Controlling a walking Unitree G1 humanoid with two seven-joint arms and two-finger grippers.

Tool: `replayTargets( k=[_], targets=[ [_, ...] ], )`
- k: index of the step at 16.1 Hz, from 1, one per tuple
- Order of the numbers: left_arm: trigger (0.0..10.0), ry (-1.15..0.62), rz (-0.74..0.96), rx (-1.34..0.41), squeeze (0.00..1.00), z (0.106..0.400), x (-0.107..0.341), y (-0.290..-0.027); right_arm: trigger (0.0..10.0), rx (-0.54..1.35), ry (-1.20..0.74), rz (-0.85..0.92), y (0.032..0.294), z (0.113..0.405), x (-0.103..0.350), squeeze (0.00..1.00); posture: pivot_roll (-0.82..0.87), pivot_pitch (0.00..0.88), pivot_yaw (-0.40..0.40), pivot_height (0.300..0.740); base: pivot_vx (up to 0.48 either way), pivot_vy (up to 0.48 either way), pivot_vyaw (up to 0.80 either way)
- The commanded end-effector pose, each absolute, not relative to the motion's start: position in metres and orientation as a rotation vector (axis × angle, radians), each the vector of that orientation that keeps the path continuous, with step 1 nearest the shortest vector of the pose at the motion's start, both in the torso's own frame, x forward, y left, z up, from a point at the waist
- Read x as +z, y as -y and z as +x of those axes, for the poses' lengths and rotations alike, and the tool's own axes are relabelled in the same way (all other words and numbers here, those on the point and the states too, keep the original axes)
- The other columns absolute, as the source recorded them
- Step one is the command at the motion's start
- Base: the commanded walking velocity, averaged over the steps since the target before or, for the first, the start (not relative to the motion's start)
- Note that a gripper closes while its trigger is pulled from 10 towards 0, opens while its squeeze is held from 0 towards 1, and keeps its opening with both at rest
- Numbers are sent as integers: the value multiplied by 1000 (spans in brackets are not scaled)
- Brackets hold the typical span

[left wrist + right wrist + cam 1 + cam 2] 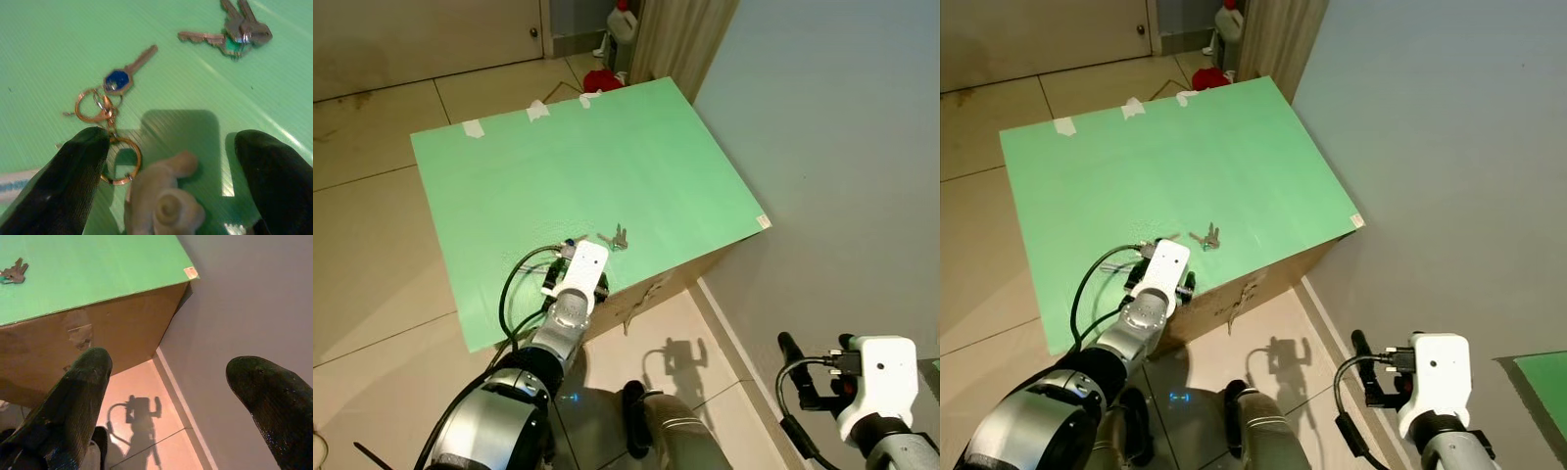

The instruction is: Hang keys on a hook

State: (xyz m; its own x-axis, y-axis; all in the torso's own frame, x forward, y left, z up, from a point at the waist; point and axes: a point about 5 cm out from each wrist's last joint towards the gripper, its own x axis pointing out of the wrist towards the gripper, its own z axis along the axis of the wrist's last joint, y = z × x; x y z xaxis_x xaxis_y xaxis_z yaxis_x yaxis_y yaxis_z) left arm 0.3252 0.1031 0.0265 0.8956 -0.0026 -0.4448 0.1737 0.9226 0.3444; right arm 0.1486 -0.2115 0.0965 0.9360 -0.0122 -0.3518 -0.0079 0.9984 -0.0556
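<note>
Left end effector (171, 147) hangs low over the near part of the green worktop (558, 166), its two black fingers (73, 171) spread wide apart and clamped on nothing. Between the fingers, in the left wrist view, lies a beige snail-shaped charm (164, 203) joined to a copper ring (122, 159). That ring links through a clasp to a second ring (90, 105), which carries a blue-headed key (122, 76). One fingertip sits just beside the lower ring; whether it touches the ring cannot be told. The blue-headed key lies flat on the worktop, just ahead of the fingertips.

A second bunch of keys (234, 32), silver with a green tag, lies flat on the worktop farther ahead of the left end effector, apart from the first set. In the head views this bunch (615, 238) sits just beyond the white wrist housing (582, 269), near the worktop's front edge.

Right end effector (168, 382) is held off the worktop, over the tiled floor (372, 284) beside the grey wall (842, 147). Its fingers (78, 396) are also spread apart and hold nothing. Its wrist view looks at the brown side of the box (88, 338) under the worktop.

A red object (602, 80) and a white bottle (624, 22) stand on the floor beyond the worktop's far edge.
</note>
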Motion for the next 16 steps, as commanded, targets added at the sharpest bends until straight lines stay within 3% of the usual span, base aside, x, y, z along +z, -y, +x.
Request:
replayTargets(
  k=[1, 7, 8, 16],
  targets=[
    [10000, -511, 369, -90, 0, 315, 15, -98, 10000, -16, -394, -66, 215, 144, 93, 0, -440, 309, -159, 740, 0, 0, 0],
    [10000, -553, 349, -72, 0, 311, 10, -99, 10000, -9, -403, -60, 212, 146, 90, 0, -433, 312, -153, 740, 0, 0, 0],
    [0, -577, 321, -74, 0, 310, 8, -101, 10000, -8, -402, -60, 212, 146, 90, 0, -433, 312, -153, 740, 0, 0, 0],
    [0, -671, 238, -78, 0, 305, -1, -114, 10000, -6, -411, -61, 212, 145, 89, 0, -440, 318, -158, 740, 0, 0, 0]
  ],
)
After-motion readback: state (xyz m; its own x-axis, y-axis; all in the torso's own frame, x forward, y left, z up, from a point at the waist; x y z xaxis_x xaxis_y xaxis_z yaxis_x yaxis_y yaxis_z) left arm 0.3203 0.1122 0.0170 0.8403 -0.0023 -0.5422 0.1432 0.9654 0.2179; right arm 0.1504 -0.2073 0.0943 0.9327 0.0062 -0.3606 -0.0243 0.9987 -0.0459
